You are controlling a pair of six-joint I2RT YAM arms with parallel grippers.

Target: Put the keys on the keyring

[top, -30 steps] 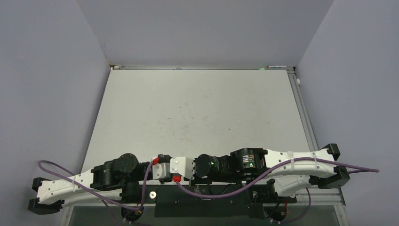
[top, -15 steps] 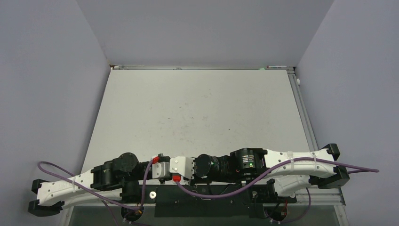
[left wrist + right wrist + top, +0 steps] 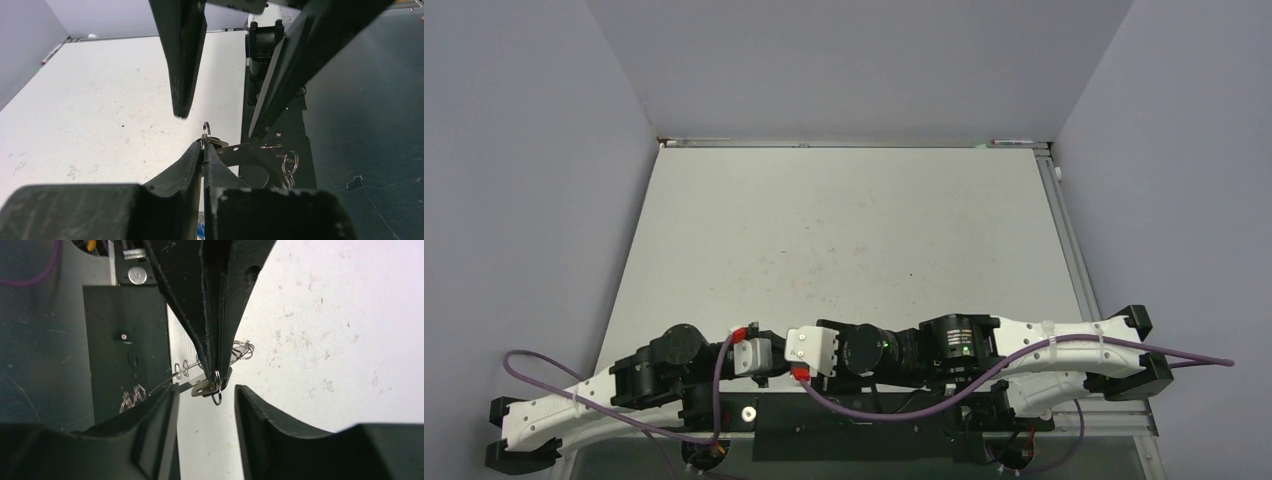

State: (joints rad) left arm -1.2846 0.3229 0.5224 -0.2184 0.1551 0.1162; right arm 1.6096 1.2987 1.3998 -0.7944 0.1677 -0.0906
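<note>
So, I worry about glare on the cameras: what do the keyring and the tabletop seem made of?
The keyring looks like thin grey metal, dull satin, its wire loops brighter and glinting. The table looks like matte white painted or laminated board, scuffed and speckled; which one is unclear.

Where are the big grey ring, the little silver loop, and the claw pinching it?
Large flat grey metal keyring (image 3: 242,149): left wrist view, its flat band.
Small silver wire loop (image 3: 206,125): left wrist view, its top.
Left gripper (image 3: 214,369): right wrist view, between its closed fingertips.
</note>
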